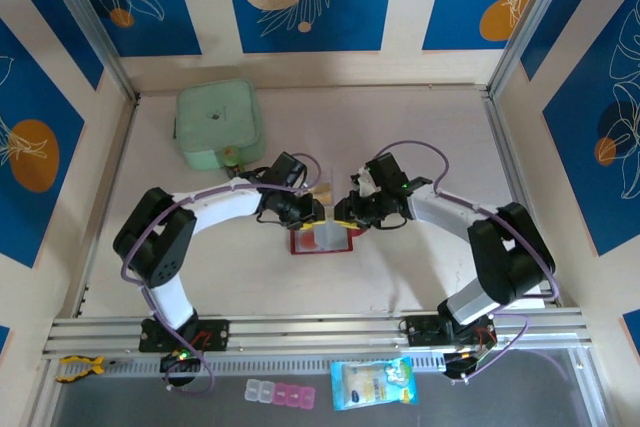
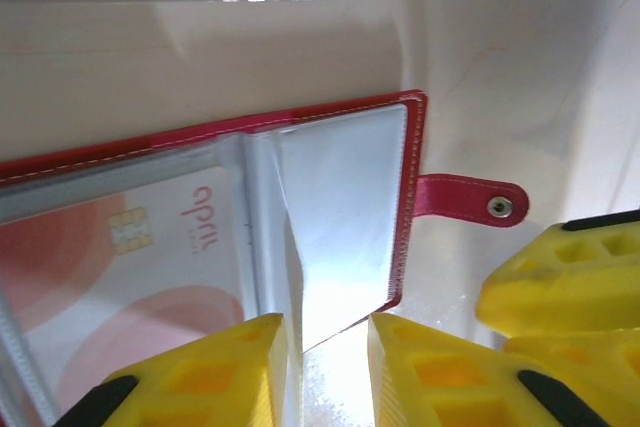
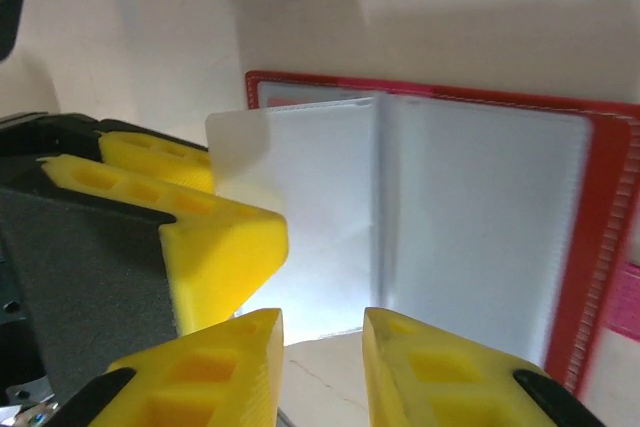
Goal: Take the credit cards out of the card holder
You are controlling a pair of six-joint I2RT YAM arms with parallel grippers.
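The red card holder (image 1: pixel 300 244) lies open on the table between both arms. In the left wrist view its red border (image 2: pixel 412 157) and snap tab (image 2: pixel 470 199) show. A pinkish credit card (image 2: pixel 120 267) with a chip sits inside the left clear pocket. One clear pocket leaf (image 2: pixel 340 217) stands up and runs down between the fingers of my left gripper (image 2: pixel 327 332), which is open. My right gripper (image 3: pixel 322 327) is open at the near edge of the clear pockets (image 3: pixel 470 227), with bare table in its gap. The fingertips of both grippers nearly touch over the holder.
A clear plastic piece with something tan in it (image 1: pixel 322 192) lies just beyond the holder. A pale green square container (image 1: pixel 218 125) sits at the back left. A blue-edged packet (image 1: pixel 373 383) and small pill boxes (image 1: pixel 280 394) lie in front of the rail.
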